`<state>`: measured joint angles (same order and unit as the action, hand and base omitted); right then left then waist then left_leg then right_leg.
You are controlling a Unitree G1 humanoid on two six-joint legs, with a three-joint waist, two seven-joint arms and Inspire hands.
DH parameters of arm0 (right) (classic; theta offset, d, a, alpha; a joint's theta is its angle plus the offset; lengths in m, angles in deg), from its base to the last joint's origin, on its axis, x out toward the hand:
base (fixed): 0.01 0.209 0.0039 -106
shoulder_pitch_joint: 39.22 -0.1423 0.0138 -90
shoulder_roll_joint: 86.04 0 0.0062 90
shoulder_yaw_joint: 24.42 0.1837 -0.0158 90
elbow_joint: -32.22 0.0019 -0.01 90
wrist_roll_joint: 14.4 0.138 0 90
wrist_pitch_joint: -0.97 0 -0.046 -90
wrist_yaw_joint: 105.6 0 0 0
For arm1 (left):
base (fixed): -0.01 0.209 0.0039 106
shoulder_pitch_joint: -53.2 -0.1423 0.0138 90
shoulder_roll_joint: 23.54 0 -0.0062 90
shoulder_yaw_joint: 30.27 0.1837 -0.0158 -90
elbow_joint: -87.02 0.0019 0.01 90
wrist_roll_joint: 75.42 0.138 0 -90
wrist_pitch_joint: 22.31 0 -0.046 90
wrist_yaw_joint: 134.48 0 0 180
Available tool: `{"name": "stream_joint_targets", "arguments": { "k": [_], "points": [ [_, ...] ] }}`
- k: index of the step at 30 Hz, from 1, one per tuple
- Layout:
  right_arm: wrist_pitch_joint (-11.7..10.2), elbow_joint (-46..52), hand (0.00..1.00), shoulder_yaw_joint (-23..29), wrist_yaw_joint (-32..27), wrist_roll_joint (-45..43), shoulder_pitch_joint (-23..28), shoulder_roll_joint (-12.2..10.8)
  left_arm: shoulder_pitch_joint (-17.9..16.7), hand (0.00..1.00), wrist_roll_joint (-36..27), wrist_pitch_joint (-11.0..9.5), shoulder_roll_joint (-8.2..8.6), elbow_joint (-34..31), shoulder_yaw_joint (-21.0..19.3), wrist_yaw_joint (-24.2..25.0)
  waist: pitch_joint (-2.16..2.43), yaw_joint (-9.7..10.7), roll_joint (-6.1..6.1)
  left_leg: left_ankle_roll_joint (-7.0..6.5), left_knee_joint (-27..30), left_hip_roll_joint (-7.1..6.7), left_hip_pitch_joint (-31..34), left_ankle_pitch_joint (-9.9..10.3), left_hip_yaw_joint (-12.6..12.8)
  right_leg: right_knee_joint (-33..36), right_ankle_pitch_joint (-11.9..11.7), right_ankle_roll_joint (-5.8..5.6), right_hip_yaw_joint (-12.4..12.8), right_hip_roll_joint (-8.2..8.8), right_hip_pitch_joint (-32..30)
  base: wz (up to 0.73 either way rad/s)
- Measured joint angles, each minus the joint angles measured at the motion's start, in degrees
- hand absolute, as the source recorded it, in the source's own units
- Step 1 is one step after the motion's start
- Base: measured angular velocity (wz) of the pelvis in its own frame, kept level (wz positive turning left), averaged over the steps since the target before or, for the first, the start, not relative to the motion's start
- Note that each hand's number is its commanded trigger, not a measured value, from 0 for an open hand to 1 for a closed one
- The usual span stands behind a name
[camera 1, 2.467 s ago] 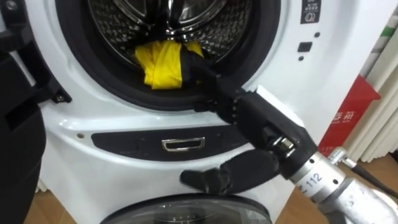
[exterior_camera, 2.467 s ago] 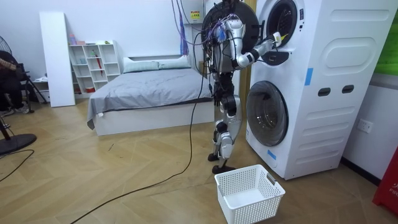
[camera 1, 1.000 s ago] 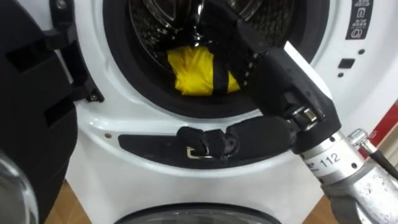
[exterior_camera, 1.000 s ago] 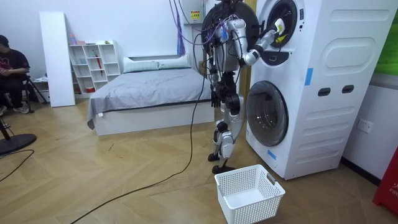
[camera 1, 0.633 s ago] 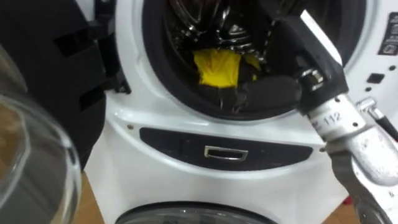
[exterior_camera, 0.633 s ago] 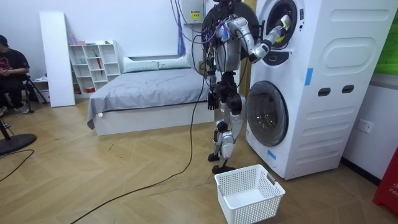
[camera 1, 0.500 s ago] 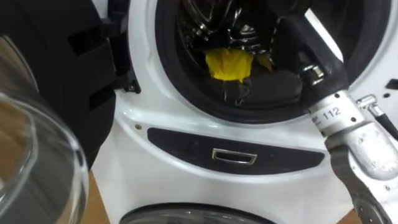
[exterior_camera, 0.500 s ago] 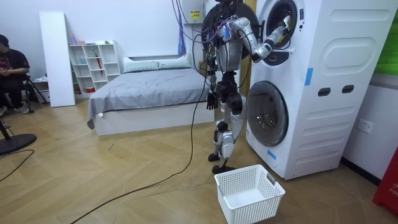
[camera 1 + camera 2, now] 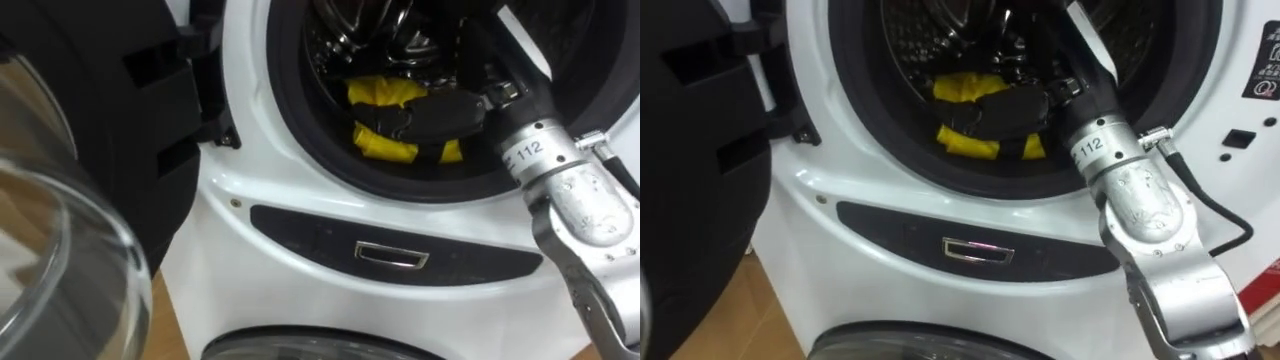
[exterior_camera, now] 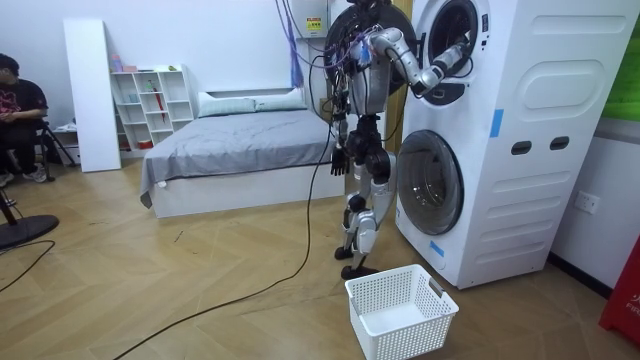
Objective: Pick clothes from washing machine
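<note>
Right hand [image 9: 432, 115] is inside the upper washing machine [image 9: 300, 200], the arm coming in past the dark rubber seal [image 9: 290, 95] at the mouth of the drum [image 9: 345, 30]. Its black fingers [image 9: 385, 122] are open over the yellow garment [image 9: 383, 147] and do not grasp it, with yellow cloth showing above and below the hand. The garment sits low in the drum, just behind the lower lip of the seal and inside the machine.

The machine's door [image 9: 100, 130] stands swung open, hinged at the left of the mouth, its dark inner frame turned toward the opening and its glass bulge nearest the camera. Below the mouth, on the machine's white front, runs a dark panel with a small chrome handle [image 9: 392, 256]. Under that, the rounded top of the lower machine's door [image 9: 300, 345] peeks in.

From the room view, the robot stands upright right at the front of the stacked machines, right arm raised to the upper drum. The left hand [image 10: 340, 162] hangs low at its side, away from the machine; I cannot tell how its fingers are set. A white basket [image 10: 425, 335] sits on the floor near the foot of the machine. A bed [image 10: 240, 140] stands back from the machine, and a person [image 10: 15, 105] sits well apart from it.
</note>
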<state>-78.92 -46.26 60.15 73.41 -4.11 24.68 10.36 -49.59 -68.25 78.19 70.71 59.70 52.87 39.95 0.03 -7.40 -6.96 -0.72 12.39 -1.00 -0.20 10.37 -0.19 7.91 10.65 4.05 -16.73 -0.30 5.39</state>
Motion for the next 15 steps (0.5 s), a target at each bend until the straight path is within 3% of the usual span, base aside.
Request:
{"name": "stream_joint_targets", "arguments": {
  "k": [4,8,12,15],
  "points": [
    [0.1,-0.1,0.00,0.0,-0.9,-2.5,-0.1,0.3,-0.1,0.00,1.4,0.0,0.00,-0.1,-0.7,0.0,0.13,0.6,-0.18,-0.08,0.2,-0.38,0.2,0.0,0.0,0.5,0.0,-0.09,-0.5,0.28,-0.4,0.06],
    [1.4,-0.1,0.00,0.0,0.8,-5.8,-0.1,1.2,0.0,0.00,2.4,0.3,0.16,-1.0,-4.4,0.0,0.12,0.6,-0.15,-0.13,0.2,-0.49,0.5,0.0,0.0,0.7,0.1,-0.21,-0.5,0.41,-0.6,0.00],
    [3.2,-0.3,0.00,0.0,4.6,-8.6,-0.1,3.5,0.0,0.00,2.6,1.8,0.21,-1.3,-5.8,0.0,0.10,1.1,0.08,-0.63,0.4,-0.62,0.5,0.1,0.0,0.8,0.3,-0.56,-0.7,0.72,-0.5,0.02],
    [5.1,-0.3,0.00,0.0,8.4,-8.6,-0.1,5.3,0.0,0.00,2.6,2.2,0.17,-0.9,-8.5,0.0,0.33,1.5,-0.26,-0.91,0.2,-0.73,0.6,-0.1,-0.1,1.0,0.2,-0.84,-0.8,0.99,-0.5,0.01]
  ]
}}
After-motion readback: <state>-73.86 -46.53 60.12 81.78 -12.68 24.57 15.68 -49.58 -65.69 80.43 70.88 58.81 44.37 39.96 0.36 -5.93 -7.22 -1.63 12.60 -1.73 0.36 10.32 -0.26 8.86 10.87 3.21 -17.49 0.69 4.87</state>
